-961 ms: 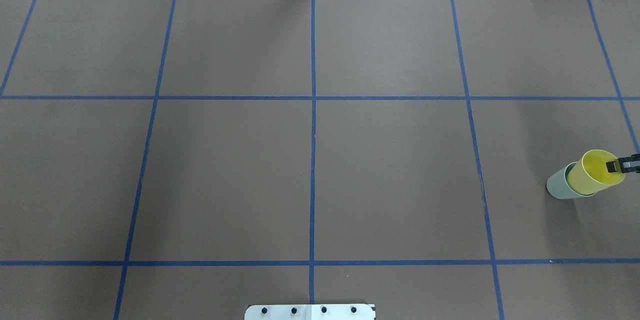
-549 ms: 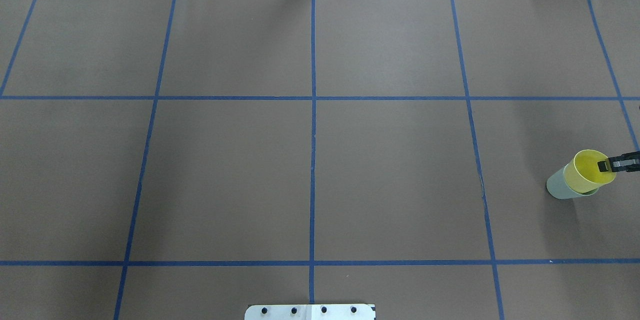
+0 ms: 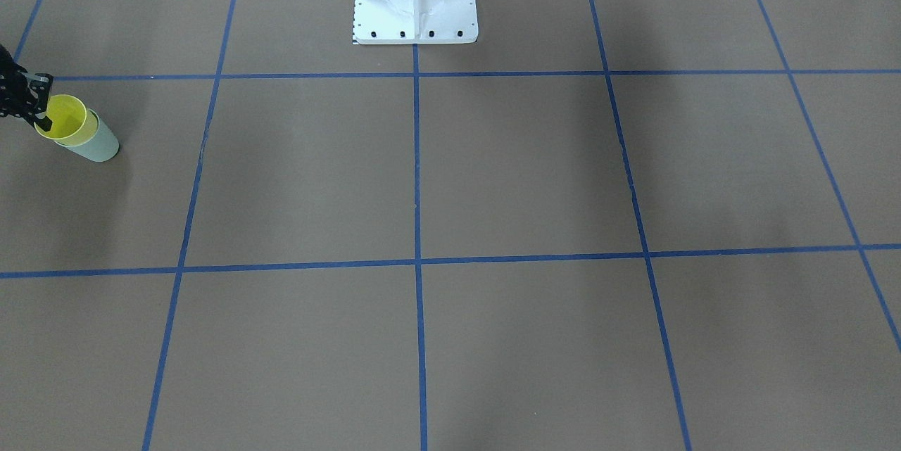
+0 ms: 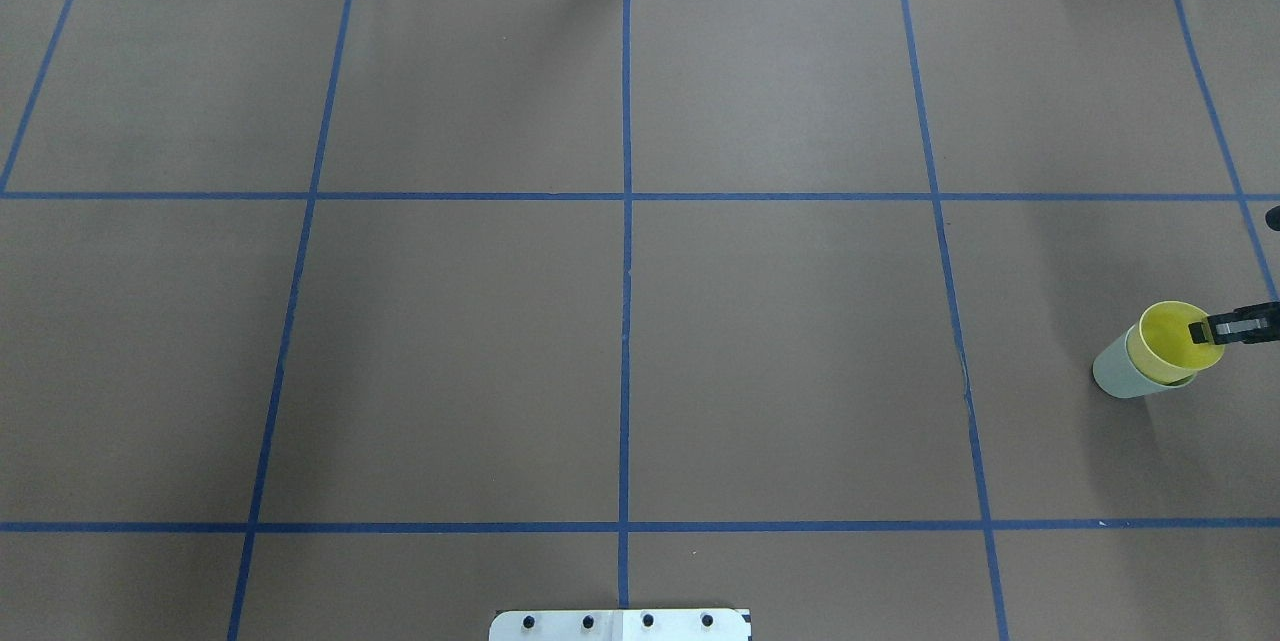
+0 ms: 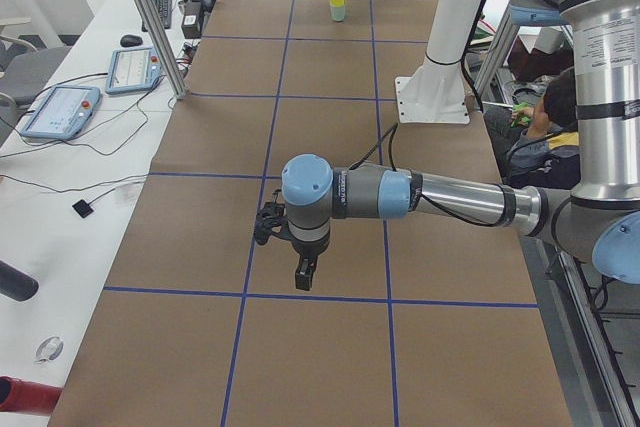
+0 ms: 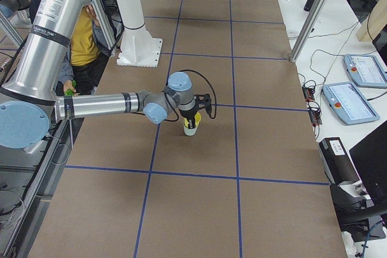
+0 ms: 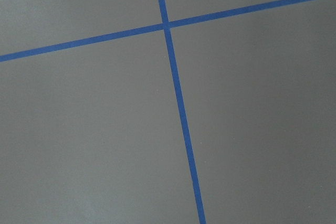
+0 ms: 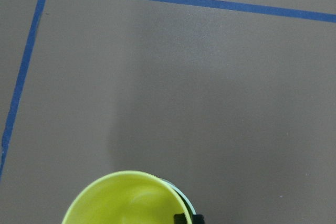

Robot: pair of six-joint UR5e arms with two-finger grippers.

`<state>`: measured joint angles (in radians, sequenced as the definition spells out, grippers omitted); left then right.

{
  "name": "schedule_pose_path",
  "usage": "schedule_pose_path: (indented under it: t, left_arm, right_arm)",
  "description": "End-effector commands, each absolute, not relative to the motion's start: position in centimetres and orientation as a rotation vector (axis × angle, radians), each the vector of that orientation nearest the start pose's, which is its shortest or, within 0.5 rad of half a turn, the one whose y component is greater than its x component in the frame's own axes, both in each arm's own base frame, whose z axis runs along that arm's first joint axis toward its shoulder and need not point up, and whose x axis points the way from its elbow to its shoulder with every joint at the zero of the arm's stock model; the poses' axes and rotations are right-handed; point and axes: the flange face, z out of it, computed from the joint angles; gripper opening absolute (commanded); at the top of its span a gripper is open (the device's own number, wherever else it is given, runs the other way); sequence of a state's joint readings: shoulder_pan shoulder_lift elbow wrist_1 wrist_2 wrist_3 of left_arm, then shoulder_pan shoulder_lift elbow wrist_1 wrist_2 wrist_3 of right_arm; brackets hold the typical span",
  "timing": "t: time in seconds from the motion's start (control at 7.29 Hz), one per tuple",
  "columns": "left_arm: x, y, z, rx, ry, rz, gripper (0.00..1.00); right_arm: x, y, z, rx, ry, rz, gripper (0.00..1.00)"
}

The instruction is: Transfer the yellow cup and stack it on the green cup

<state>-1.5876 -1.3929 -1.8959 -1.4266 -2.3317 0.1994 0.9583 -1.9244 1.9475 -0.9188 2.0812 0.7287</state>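
Where the table (image 4: 780,361) nears its right edge in the overhead view, one yellow cup (image 4: 1165,346) sits nested in one green cup (image 4: 1112,376), with only its top band above the green rim. Of the two grippers, the right gripper (image 4: 1212,329) pinches the yellow cup's rim, one finger inside and one outside. The left gripper (image 5: 303,272) hangs over bare table well apart from the cups, and I cannot tell its opening.

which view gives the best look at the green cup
Exterior front-facing: the green cup shows its bare side wall down to the base, with the yellow cup nested in it. Overhead shows less of the wall. The side views show it small, the right wrist only a rim sliver, the left wrist nothing.
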Motion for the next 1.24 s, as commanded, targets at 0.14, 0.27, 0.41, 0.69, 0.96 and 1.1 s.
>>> schedule_pose_path:
  t: [0.14, 0.27, 0.41, 0.69, 0.96, 1.1]
  left_arm:
    - [-7.2, -41.2, 59.4, 0.087, 0.757, 0.175, 1.00]
    - [-7.2, -41.2, 59.4, 0.087, 0.757, 0.175, 1.00]
    - [-7.2, -41.2, 59.5, 0.085, 0.757, 0.175, 1.00]
    - [-7.2, -41.1, 59.6, 0.084, 0.757, 0.174, 1.00]
    - [-7.1, -41.2, 59.8, 0.079, 0.758, 0.175, 1.00]
    - [-7.0, -41.2, 59.9, 0.077, 0.758, 0.176, 1.00]
  right_arm:
    - [-15.2, -35.8, 55.7, 0.215, -0.790, -0.069, 0.61]
    - [-15.3, -35.9, 55.5, 0.220, -0.794, -0.070, 0.99]
    - [-15.5, -36.2, 54.8, 0.233, -0.804, -0.072, 0.99]
    - [-14.9, -37.9, 53.4, 0.254, -0.834, -0.056, 0.99]
    - [-10.0, -39.4, 55.6, 0.262, -0.847, -0.048, 0.99]
    - [-7.1, -39.8, 56.8, 0.259, -0.833, -0.072, 0.99]
